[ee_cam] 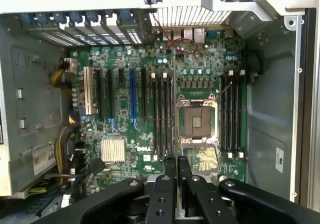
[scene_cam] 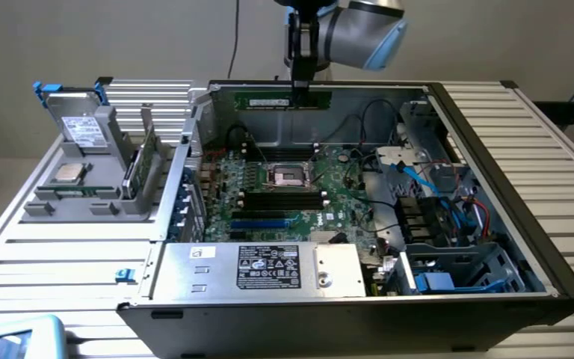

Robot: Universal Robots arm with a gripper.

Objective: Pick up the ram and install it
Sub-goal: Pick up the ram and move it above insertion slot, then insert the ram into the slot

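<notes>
Well off to the exterior view's left of the socket [scene_cam: 289, 176], outside the case [scene_cam: 377, 101], the rack [scene_cam: 78, 206] holds the chip [scene_cam: 68, 173] and the card [scene_cam: 143, 168]. Neither is your concern.

Moving rightward, the ram [scene_cam: 267, 100] hangs in the air over the near slot bank and the socket's near edge, well above the board [scene_cam: 337, 198]. Your gripper [scene_cam: 304, 86] has it pinched from above, jaws drawn narrow on the top edge. The grip sits toward the end of the stick at the exterior view's right, so most of the length juts out to one side.

You look to be in the carry: the ram is up and not yet seated. Black slots [scene_cam: 282, 199] lie just on the near side of the socket, and a second bank sits on its far side. In the wrist view the two banks flank the socket and run the same way as the gap between the fingers [ee_cam: 162, 194]. The stick therefore seems parallel to them, so hold that heading and don't twist the wrist.

Because the grip is off-centre, I'd expect the free end to sag or lag. Move slowly and keep the stick level. Whether the slot latches stand open is too small to tell, so check them yourself.

To the right of the socket, loose cables [scene_cam: 406, 179] lie close to the board. Stay on the socket's side of them.
</notes>
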